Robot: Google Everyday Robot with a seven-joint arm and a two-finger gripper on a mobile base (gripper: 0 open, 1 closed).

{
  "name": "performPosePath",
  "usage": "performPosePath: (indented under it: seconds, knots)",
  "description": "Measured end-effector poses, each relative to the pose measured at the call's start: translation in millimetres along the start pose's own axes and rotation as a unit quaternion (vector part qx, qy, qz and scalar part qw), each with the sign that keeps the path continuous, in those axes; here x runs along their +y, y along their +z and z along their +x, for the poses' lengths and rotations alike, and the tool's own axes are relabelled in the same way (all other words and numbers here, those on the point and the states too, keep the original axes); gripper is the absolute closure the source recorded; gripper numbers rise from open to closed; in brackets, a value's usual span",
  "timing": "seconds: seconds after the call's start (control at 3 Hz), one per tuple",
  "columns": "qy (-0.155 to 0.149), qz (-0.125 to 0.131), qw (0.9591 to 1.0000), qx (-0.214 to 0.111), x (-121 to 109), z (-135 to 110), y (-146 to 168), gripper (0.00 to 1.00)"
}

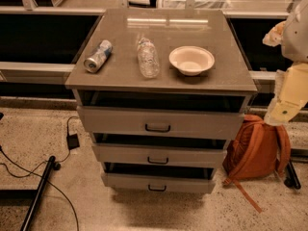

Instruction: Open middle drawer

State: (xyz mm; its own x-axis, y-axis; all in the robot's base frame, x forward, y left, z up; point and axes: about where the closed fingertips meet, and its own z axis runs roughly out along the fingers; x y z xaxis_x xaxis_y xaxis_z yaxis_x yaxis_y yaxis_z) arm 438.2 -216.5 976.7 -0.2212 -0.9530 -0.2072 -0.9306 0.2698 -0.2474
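The middle drawer [192,155] is the second of three in a grey-beige cabinet, with a small dark bar handle [158,160] centred on its low front. Its front stands a little forward of the cabinet, with a dark gap above it. The taller top drawer [202,123] and the lowest drawer [187,183] also stand slightly out. My arm [290,93] hangs at the right edge of the view. My gripper [273,34] is up beside the cabinet top's right side, far from the drawer handles and touching nothing.
On the cabinet top [231,76] lie a can [97,57] on its side, a clear plastic bottle [147,57] on its side, and a white bowl [191,60]. An orange backpack [257,150] leans at the cabinet's right. Cables, a black adapter [73,141] and a black pole [38,191] lie on the floor at left.
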Motion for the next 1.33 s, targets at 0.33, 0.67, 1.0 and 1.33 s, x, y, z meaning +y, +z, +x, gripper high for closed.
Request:
performPosePath:
  seconds: [0.33, 0.67, 1.0, 1.33]
  knots:
    - [0.001, 0.004, 1.0, -0.006, -1, 0, 2, 0.0]
    - [0.004, -0.014, 0.9995, -0.029, 7, 9, 45, 0.0]
    - [0.024, -0.049, 0.9958, -0.074, 39, 37, 125, 0.0]
    - [0.008, -0.049, 0.992, -0.116, 53, 43, 168, 0.0]
